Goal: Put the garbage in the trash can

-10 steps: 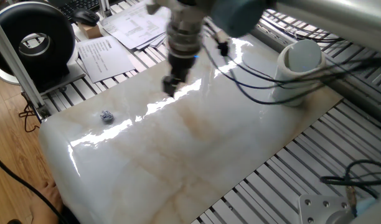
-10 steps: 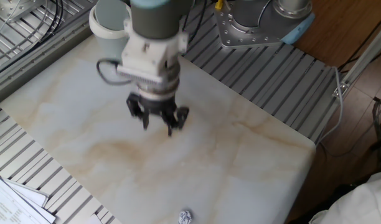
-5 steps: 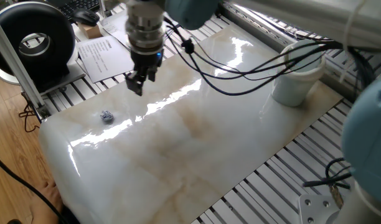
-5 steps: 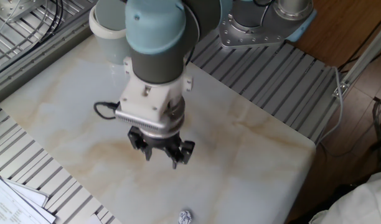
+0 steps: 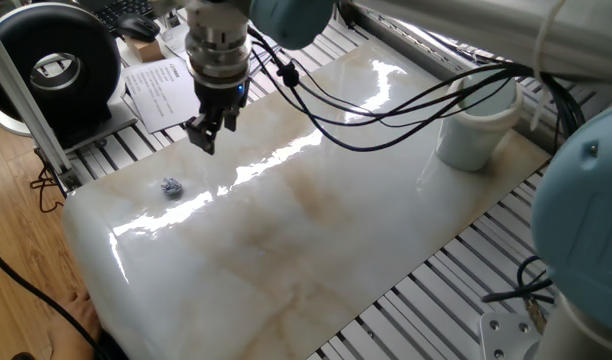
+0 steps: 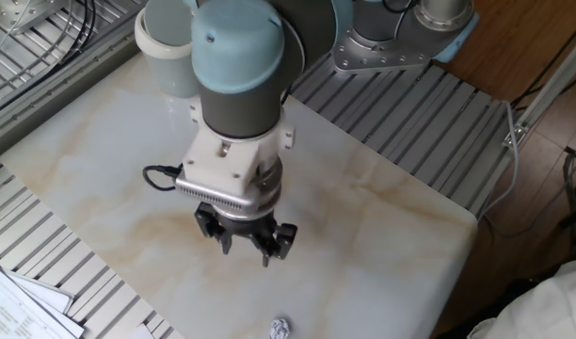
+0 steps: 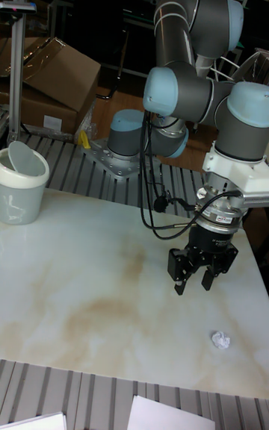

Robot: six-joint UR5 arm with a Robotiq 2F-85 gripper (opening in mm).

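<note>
One small crumpled greyish-white wad of garbage (image 5: 170, 187) lies on the marble slab near its left end, also visible as the wad (image 6: 280, 328) and the wad (image 7: 220, 339). My gripper (image 5: 202, 136) hangs open and empty above the slab, a short way up and to the right of the wad; the gripper (image 6: 252, 252) and the gripper (image 7: 193, 278) show spread fingers with nothing between them. The white trash can (image 5: 473, 118) stands at the slab's far end, seen as the trash can (image 6: 166, 42) and the trash can (image 7: 21, 183).
A round black device (image 5: 54, 68) and printed paper sheets (image 5: 171, 88) lie beyond the slab's left end. Black cables (image 5: 386, 105) trail from the arm across the slab. Slatted metal table (image 6: 410, 141) surrounds the slab (image 5: 286, 230).
The gripper has travelled from the slab's middle toward the wad's end and kept its height, staying open. The wad and trash can have not moved.
</note>
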